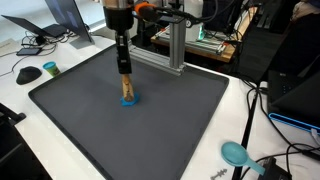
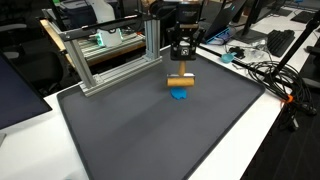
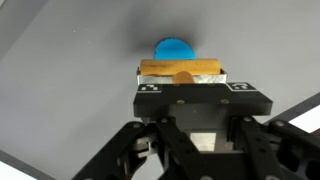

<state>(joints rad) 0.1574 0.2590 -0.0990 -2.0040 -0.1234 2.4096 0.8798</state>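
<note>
In both exterior views my gripper [image 1: 124, 72] [image 2: 181, 62] points straight down over a dark grey mat [image 1: 90, 120] [image 2: 130, 130], shut on a wooden roller [image 1: 126, 88] [image 2: 180, 78]. The roller hangs just above a small round blue disc [image 1: 129, 101] [image 2: 179, 96] that lies on the mat; whether the two touch I cannot tell. The wrist view shows the wooden roller [image 3: 182, 70] across the gripper [image 3: 182, 80], with the blue disc [image 3: 174, 48] just beyond it. The fingertips themselves are hidden behind the gripper body.
An aluminium frame [image 1: 170, 45] [image 2: 110, 50] stands along the mat's far edge. A teal utensil [image 1: 235, 152] lies off the mat on the white table. A black mouse [image 1: 28, 74], a laptop [image 1: 60, 18] and cables [image 2: 270, 75] surround the mat.
</note>
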